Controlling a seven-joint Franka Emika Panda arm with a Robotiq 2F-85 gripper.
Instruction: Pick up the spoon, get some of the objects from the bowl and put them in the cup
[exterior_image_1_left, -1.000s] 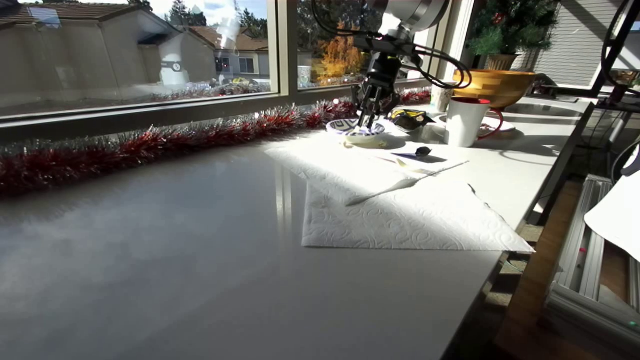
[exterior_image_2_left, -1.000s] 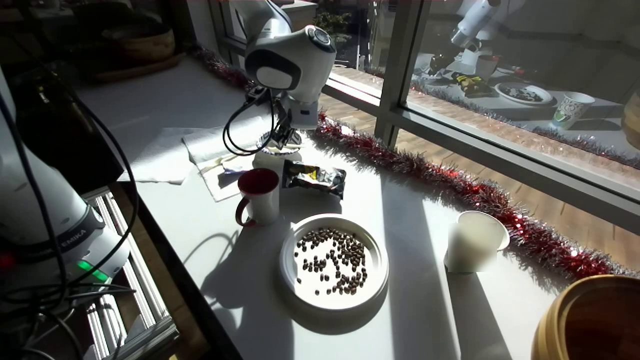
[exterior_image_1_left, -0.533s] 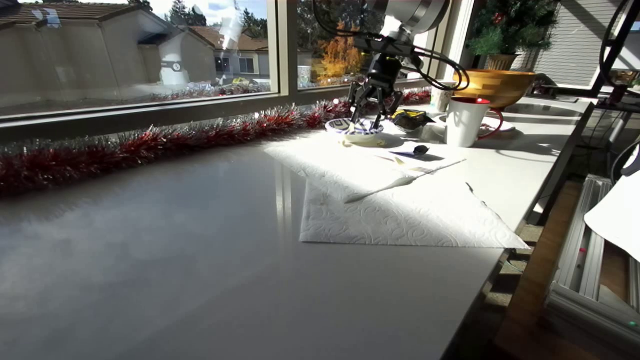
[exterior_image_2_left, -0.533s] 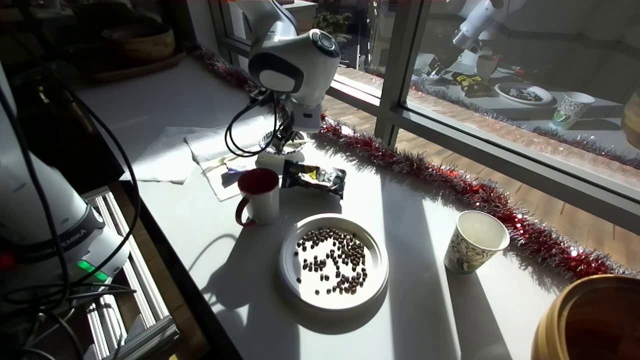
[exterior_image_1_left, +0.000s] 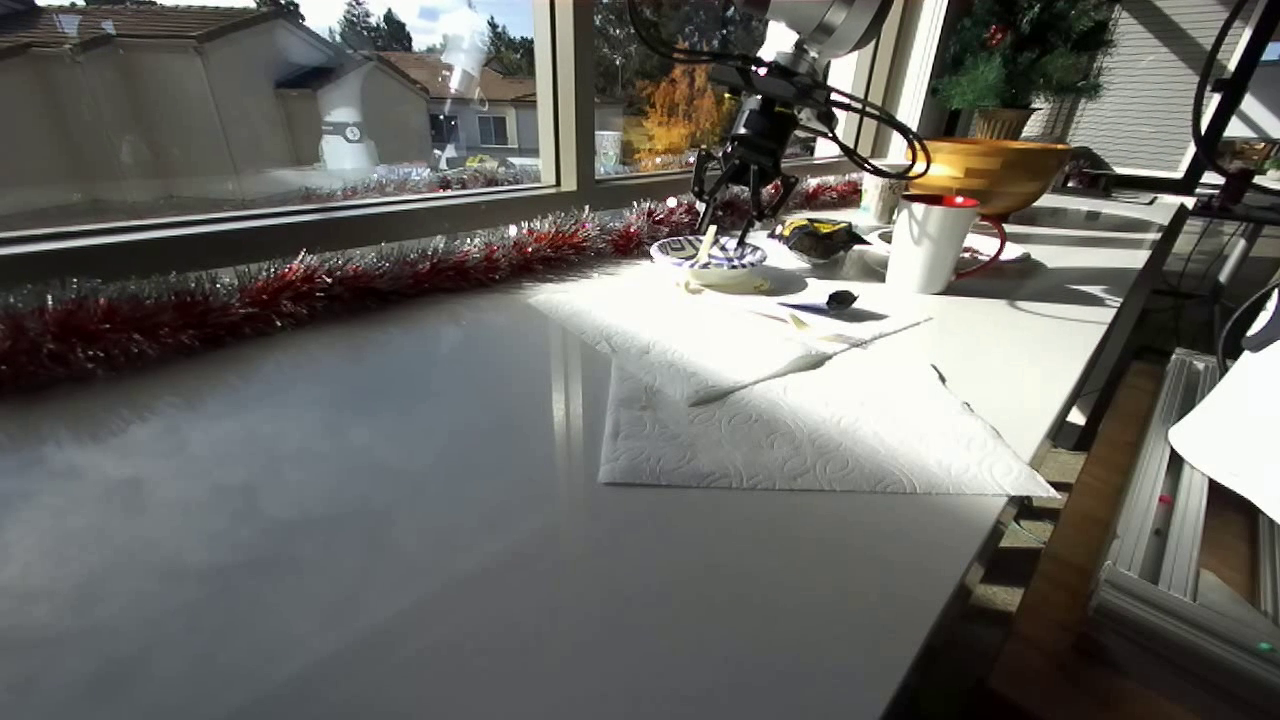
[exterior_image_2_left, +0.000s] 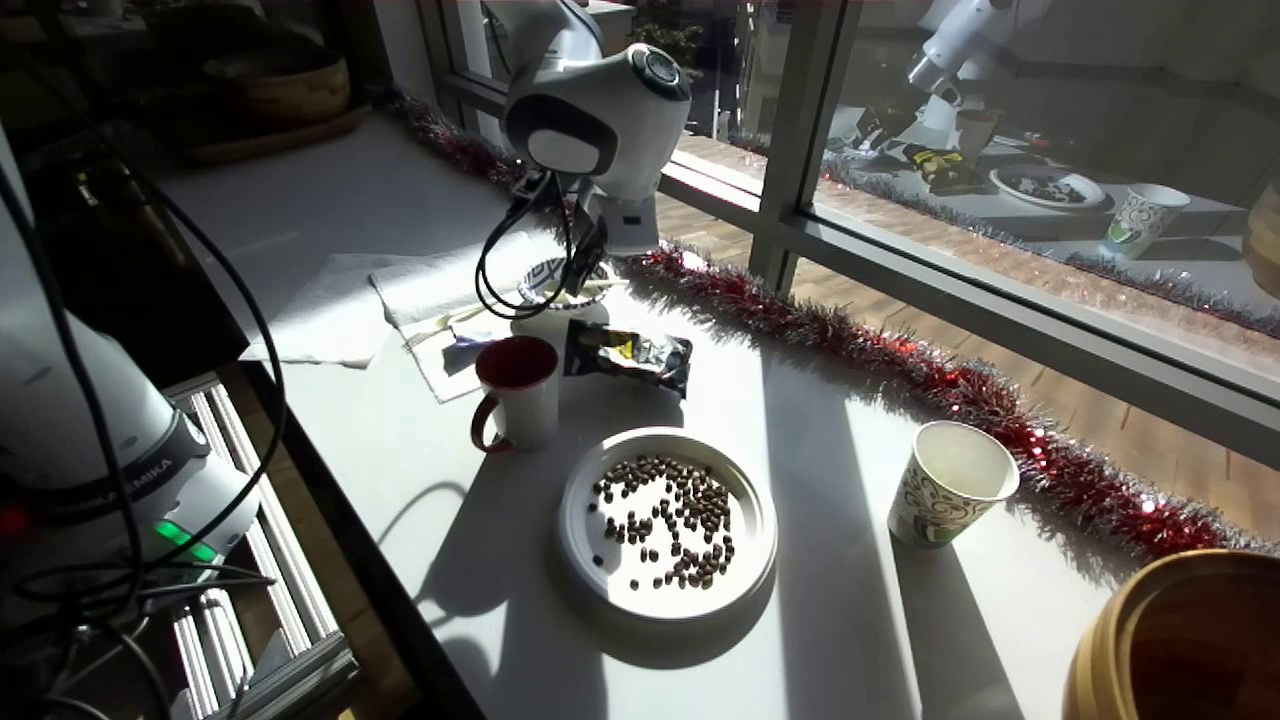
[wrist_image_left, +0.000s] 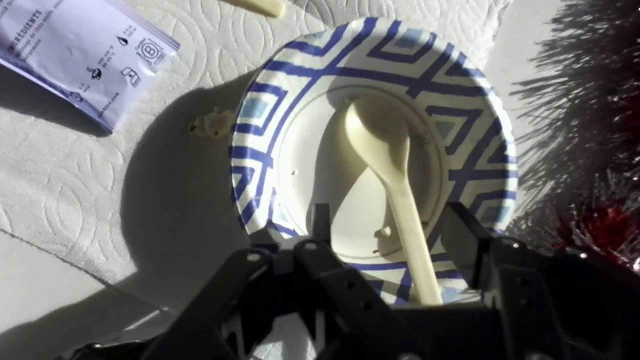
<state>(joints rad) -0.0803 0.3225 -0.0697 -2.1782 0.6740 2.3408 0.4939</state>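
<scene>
Mug (exterior_image_2_left: 528, 408) shared in both exterior views; 1 wrist view faces down, close above spoon (wrist_image_left: 399, 190).

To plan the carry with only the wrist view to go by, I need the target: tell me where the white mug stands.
Observer: In an exterior view, the white mug stands upright beside the black-and-yellow packet, with a gap between them.
Operator: Now report how the mug is turned.
Observer: Its red handle points away from the tinsel, as both exterior views show.
</scene>
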